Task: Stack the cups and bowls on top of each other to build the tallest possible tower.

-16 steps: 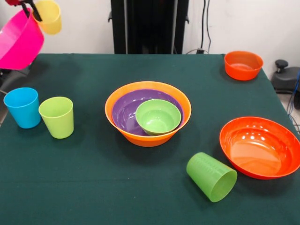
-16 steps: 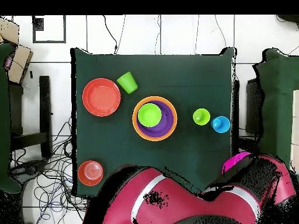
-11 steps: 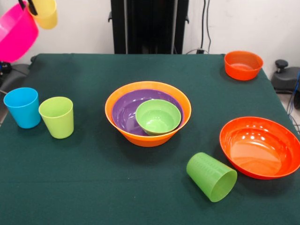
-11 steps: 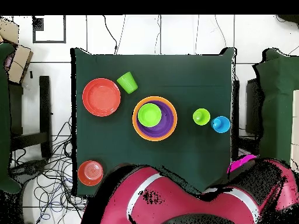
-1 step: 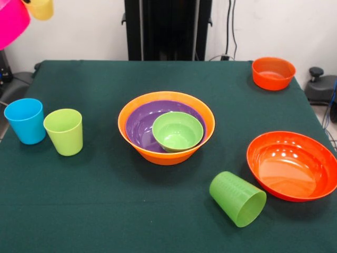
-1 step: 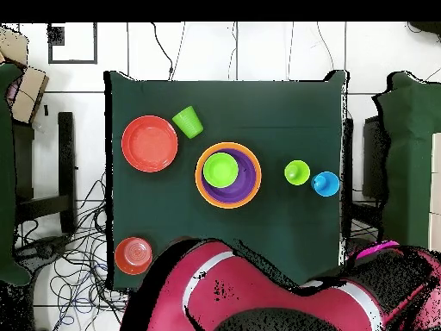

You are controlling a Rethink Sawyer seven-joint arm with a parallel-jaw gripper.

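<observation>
A glossy large pink plastic bowl [image 5: 8, 21] and a ribbed yellow plastic cup [image 5: 41, 8] hang in the air, tilted, either side of the gripper [image 5: 24, 1]. Nearest below the jaws, a blue cup [image 5: 25, 120] and a lime green cup [image 5: 63, 130] stand upright side by side. Farther off, a large orange bowl [image 5: 166, 153] holds a purple bowl [image 5: 139, 124] and a small green bowl [image 5: 177, 130]. Farthest from the jaws are a darker green cup [image 5: 238, 198] on its side, a shallow red-orange bowl [image 5: 292, 164] and a small orange bowl [image 5: 273, 73].
</observation>
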